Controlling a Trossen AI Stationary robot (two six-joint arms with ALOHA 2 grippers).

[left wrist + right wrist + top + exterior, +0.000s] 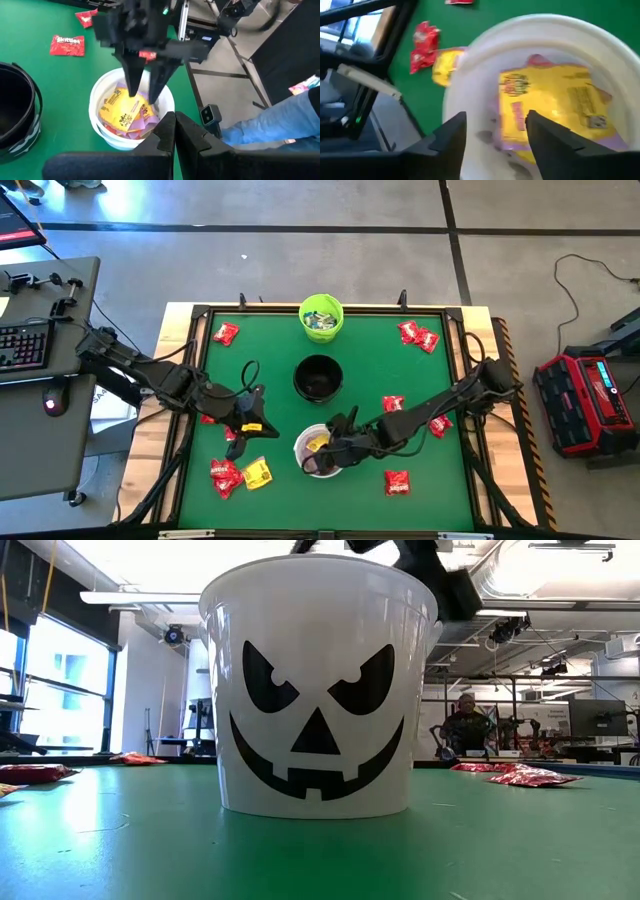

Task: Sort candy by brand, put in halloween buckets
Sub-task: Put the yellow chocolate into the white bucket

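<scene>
The white bucket (318, 450), with a black jack-o'-lantern face (318, 700), stands near the table's front middle. Yellow candy packets (545, 105) lie inside it. My right gripper (495, 140) hangs open over the bucket's mouth, pointing down into it, with nothing between its fingers (132, 75). My left gripper (248, 425) waits shut and empty just left of the white bucket, above the green mat. The black bucket (318, 377) stands at the centre. The lime green bucket (321, 316) at the far edge holds pale packets. Red packets (225, 476) and a yellow one (257, 473) lie near the front left.
More red packets lie at the far left (225, 333), far right (418, 336), right of centre (393, 404) and front right (397, 482). A raised black frame (175, 380) rims the mat. A person's leg (280, 125) shows beside the table, and a person sits far behind (465, 720).
</scene>
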